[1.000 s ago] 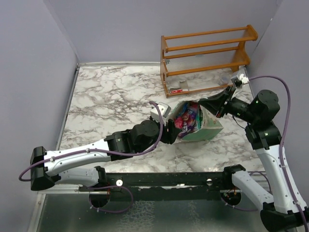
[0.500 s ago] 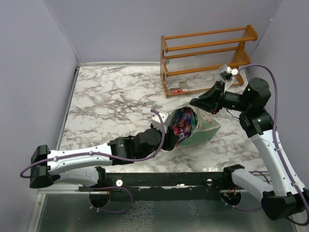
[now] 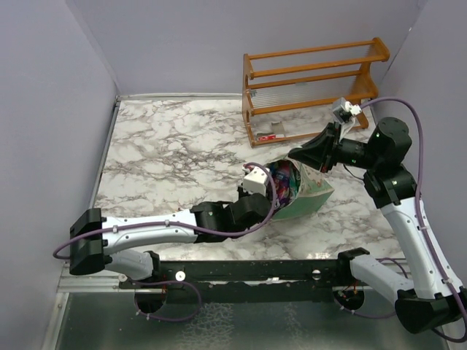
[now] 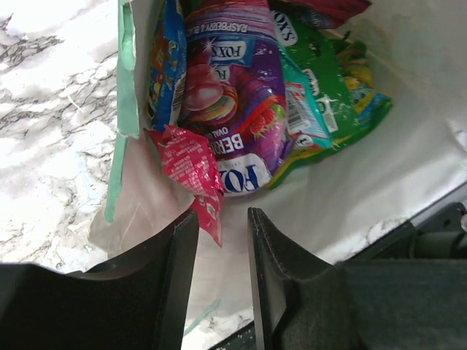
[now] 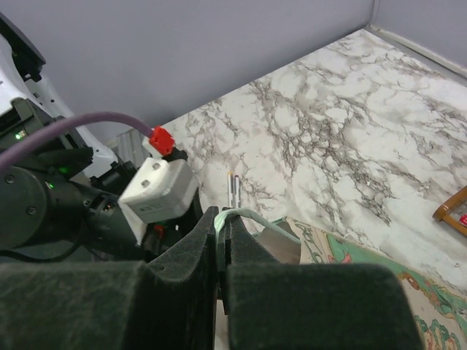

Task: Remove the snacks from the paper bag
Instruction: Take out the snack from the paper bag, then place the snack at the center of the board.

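Observation:
The pale green paper bag (image 3: 312,193) lies on its side with its mouth toward the left arm. Its cream inside (image 4: 408,153) holds the snacks: a purple Fox's packet (image 4: 233,95), a pink packet (image 4: 186,157), a blue one (image 4: 166,65), a teal one (image 4: 300,102) and a green one (image 4: 332,80). My left gripper (image 4: 222,222) is open at the bag's mouth (image 3: 270,195), with the pink packet's lower corner between its fingertips. My right gripper (image 5: 221,219) is shut on the bag's upper rim and holds it up (image 3: 300,157).
An orange wooden rack (image 3: 314,80) stands at the back right, with a small red-and-white item (image 3: 271,135) on its bottom shelf. Two thin pens (image 5: 233,191) lie on the marble just beyond the bag's mouth. Grey walls close the table's back and sides.
My left arm has lowered its gripper into the bag's mouth. My right gripper drew the bag's rim a little to the left, then held still.

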Action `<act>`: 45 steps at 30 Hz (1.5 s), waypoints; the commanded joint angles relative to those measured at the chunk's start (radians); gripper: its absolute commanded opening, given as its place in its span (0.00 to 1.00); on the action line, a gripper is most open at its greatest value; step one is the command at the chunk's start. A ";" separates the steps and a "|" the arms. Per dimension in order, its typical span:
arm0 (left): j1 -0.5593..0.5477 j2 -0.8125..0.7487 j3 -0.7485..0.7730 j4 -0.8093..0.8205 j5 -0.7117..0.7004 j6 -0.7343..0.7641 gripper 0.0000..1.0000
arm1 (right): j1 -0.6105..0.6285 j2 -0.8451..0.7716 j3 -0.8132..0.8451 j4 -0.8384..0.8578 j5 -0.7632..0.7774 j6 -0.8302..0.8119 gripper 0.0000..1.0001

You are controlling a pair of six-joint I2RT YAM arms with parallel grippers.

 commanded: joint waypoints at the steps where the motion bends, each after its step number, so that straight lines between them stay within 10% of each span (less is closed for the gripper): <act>1: 0.015 0.067 0.037 -0.029 -0.010 -0.046 0.36 | 0.005 -0.040 0.037 0.022 0.017 -0.028 0.01; 17: 0.062 0.184 -0.016 0.074 0.044 -0.005 0.38 | 0.005 -0.051 0.041 0.002 0.026 -0.046 0.01; 26: 0.063 0.210 0.019 0.039 0.067 0.013 0.12 | 0.005 -0.059 0.045 -0.020 0.047 -0.065 0.01; 45: 0.062 -0.469 0.090 -0.191 0.134 0.233 0.00 | 0.005 -0.069 0.005 0.002 0.101 -0.078 0.01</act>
